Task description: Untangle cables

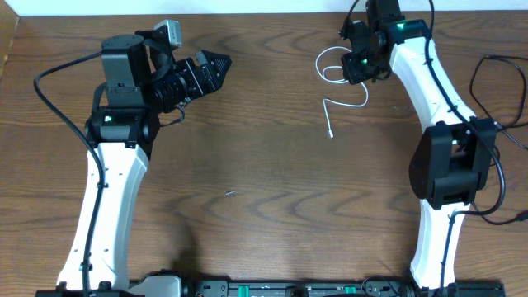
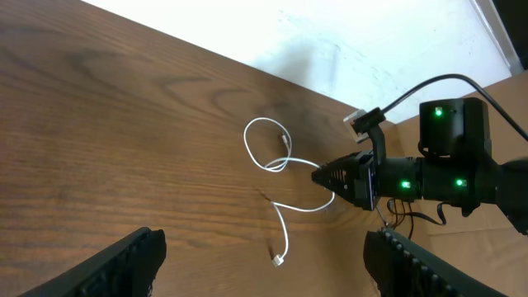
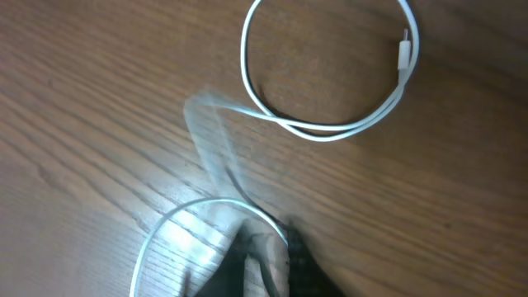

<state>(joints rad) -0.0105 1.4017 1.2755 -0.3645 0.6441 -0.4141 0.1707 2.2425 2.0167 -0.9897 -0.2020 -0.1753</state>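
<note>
Supporting surface: brown wood-grain table, its far edge meeting a white wall.
Left arm: white link with black joints, reaching up the table's left side; its base was cut off at the bottom edge.
Right arm: same build, on the right side; its wrist was bent toward the far edge.
Indicator lights: small green lamps, lit on the right arm's wrist housing.
Left gripper: jaws spread wide, nothing between them; only the tips of its fingers showed in its own camera.
Right gripper: jaws closed to a point, tip at the cord; a blurred wrist view left any pinch on the cord unclear.
White cable: lay on the table's far right, loosely looped, one strand running under the right gripper's tip.
Plug ends: one lay free toward the table's middle, the other rested inside the loop.
Speck: tiny pale item near the table's centre, too small to identify.
</note>
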